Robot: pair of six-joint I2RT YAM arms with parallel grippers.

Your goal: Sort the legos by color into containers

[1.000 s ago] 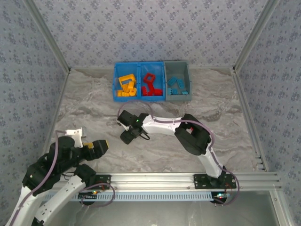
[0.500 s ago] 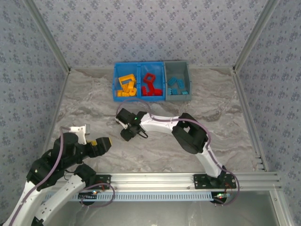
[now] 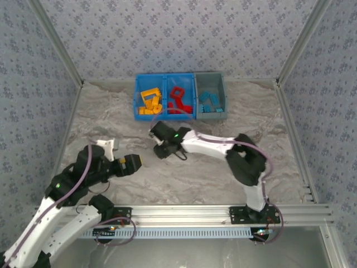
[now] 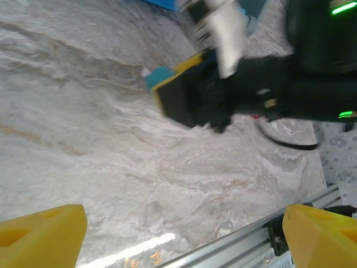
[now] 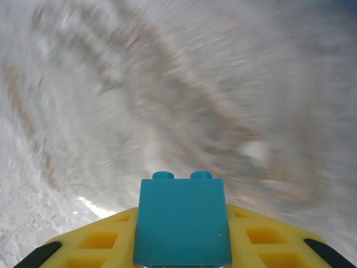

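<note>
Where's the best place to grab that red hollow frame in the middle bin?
Probably one bar of the red frame, coming from straight above and straddling that bar through the open centre. The bin walls would block any sideways approach.

Pretty clearly a robotics lab test cell, not anyone's home. The tabletop (image 3: 111, 123) is a marble-print sheet, framed by aluminium extrusion posts (image 3: 56, 42) running up the far corners and a slotted aluminium rail (image 3: 184, 212) along the near edge. Two robot arms are bolted onto that rail, left arm (image 3: 61, 192) and right arm (image 3: 248, 164). The walls (image 3: 184, 33) are flowery wallpaper panels, more backdrop than room. There's also a loose cable (image 4: 284, 144), a green status light (image 4: 343, 6) and joined plastic bins (image 3: 150, 76) at the far side.
</note>
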